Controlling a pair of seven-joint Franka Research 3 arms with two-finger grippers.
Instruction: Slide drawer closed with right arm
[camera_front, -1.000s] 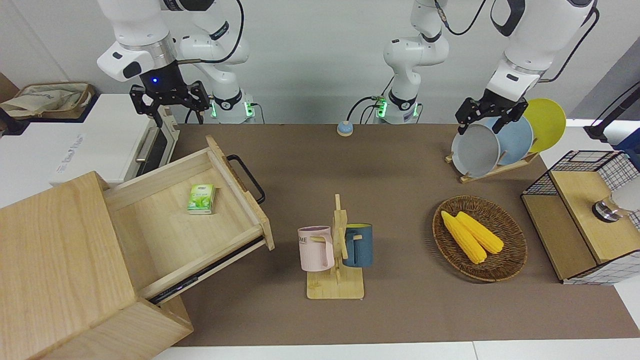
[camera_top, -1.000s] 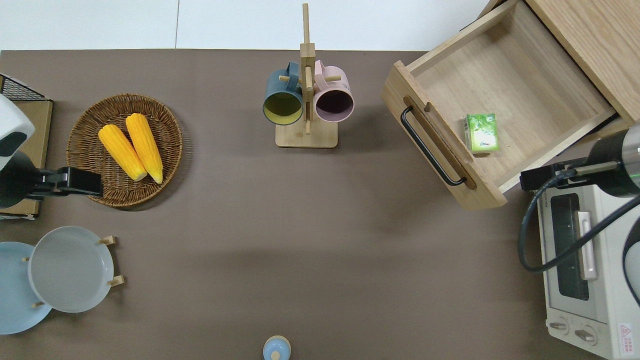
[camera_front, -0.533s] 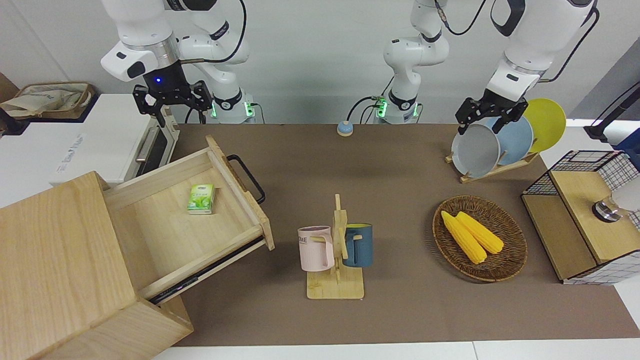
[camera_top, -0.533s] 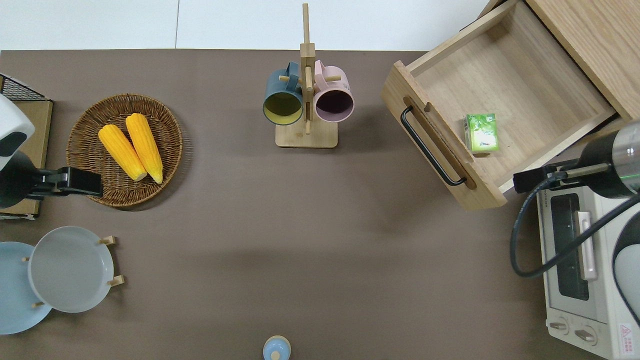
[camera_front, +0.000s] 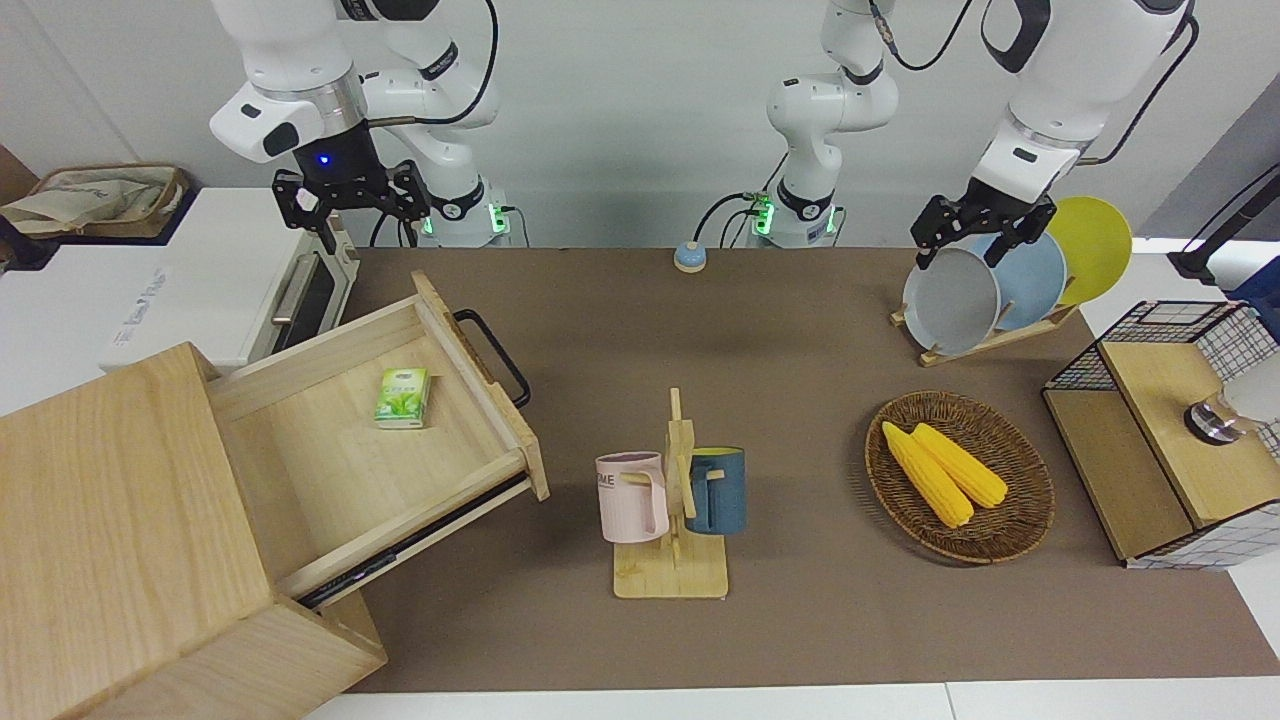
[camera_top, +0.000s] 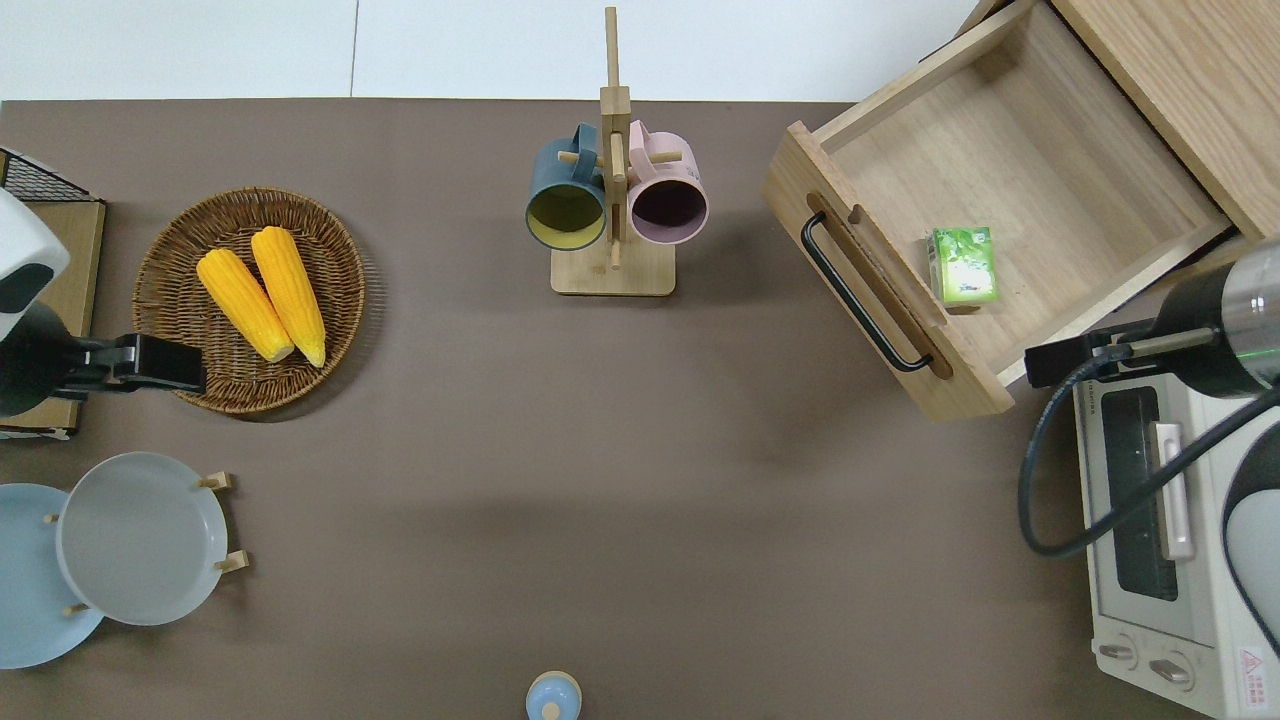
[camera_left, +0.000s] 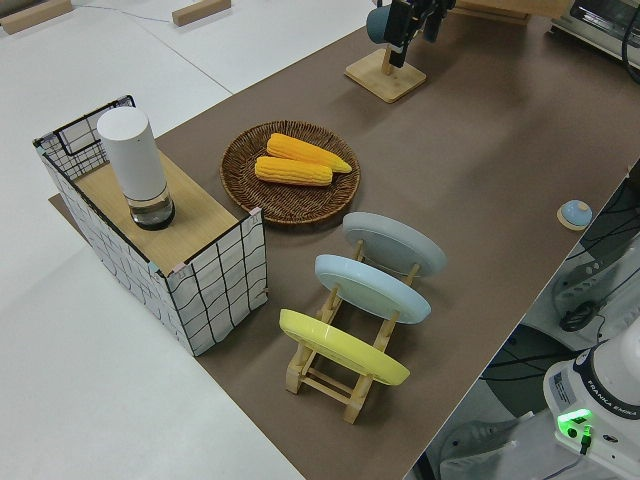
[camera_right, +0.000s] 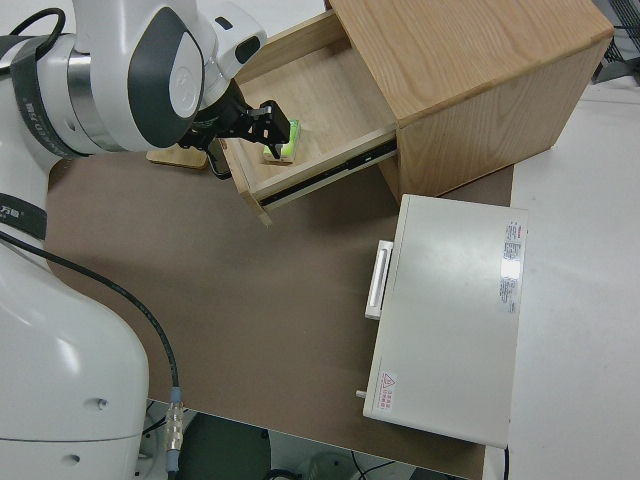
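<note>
A wide, shallow light-wood drawer (camera_front: 400, 430) with a black metal bar handle (camera_front: 495, 355) stands pulled far out of a big light-wood cabinet (camera_front: 120, 540) at the right arm's end of a brown matte table (camera_front: 800, 620). Inside the drawer, on its smooth plank floor, lies one small green and white packet (camera_front: 402, 398); its printing is too small to read.

The right arm's black two-finger gripper (camera_front: 350, 205), with a small blue light above it, hangs in the air with its fingers spread apart, grasping nothing. From overhead it sits over the corner of a white toaster oven (camera_top: 1160, 540) just beside the drawer's nearer side wall. The oven has a dark glass door, a pale bar handle, two knobs and a red warning sticker; its lettering cannot be read.

The left arm's black gripper (camera_front: 985, 225) is parked, fingers spread, empty.

Mid-table, a wooden mug tree (camera_front: 675, 500) carries a pink mug (camera_front: 632, 497) printed with letters ending "ME" and a dark blue mug (camera_front: 716, 490) with a yellow inside. A round woven wicker basket (camera_front: 1010, 530) holds two yellow corn cobs (camera_front: 942, 472). A wooden rack (camera_left: 330, 375) stands a grey plate (camera_left: 393, 243), a blue plate (camera_left: 372, 287) and a yellow plate (camera_left: 343, 346) on edge. A black-wire and wood box (camera_left: 160, 240) bears a white cylinder (camera_left: 134, 165) on its lid. A small blue bell-shaped button (camera_front: 690, 257) sits near the robots' bases.
</note>
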